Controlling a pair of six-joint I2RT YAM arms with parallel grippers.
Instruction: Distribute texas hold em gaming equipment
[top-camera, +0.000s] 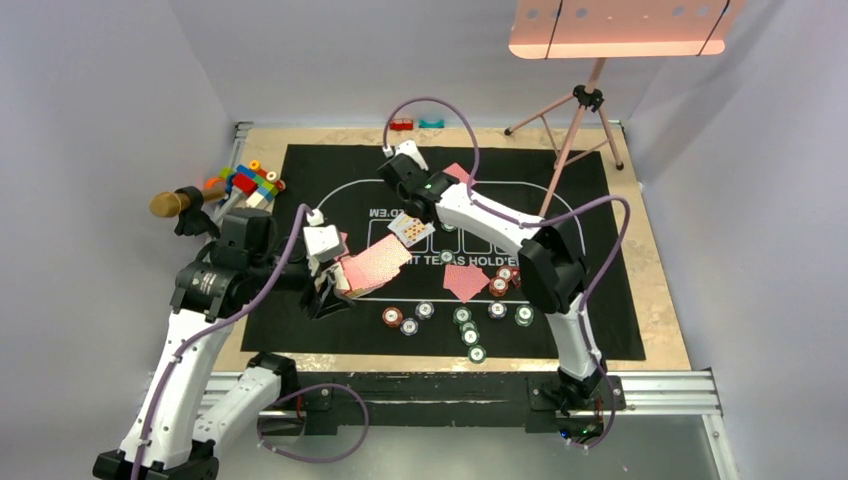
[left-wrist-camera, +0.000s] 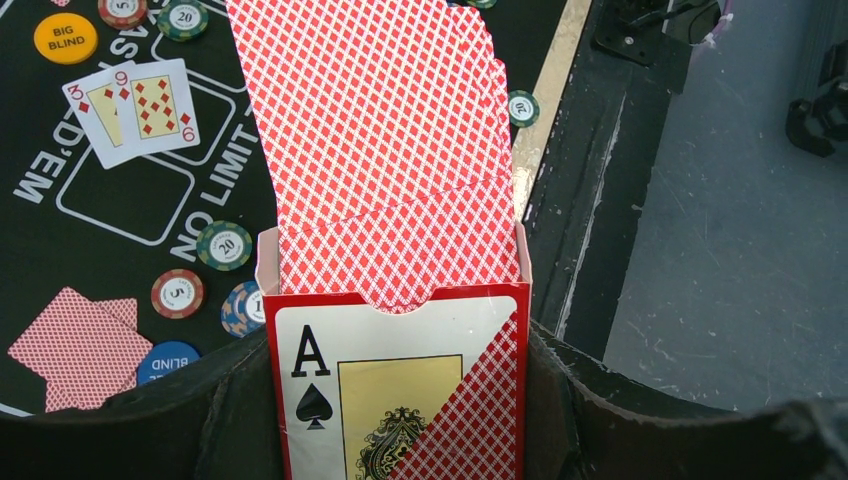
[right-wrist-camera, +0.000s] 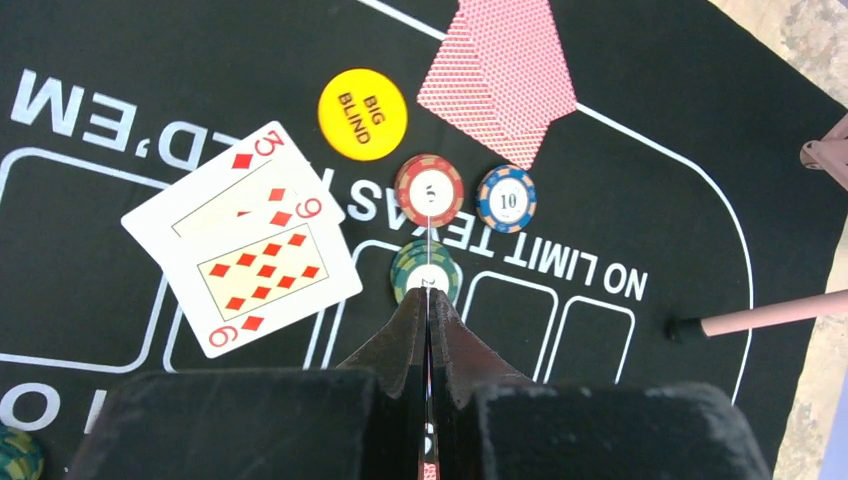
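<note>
Dealing looks to be the step in hand. The left claw is clenched on the card box, with a fan of cards poking out above the near edge of the mat. The right claw pinches what seems a single card, edge-on over the chips. Next, that card likely needs laying flat in a board outline beside the face-up 3 and 9. Its face is unseen, and the fan's count can't be told.
</note>
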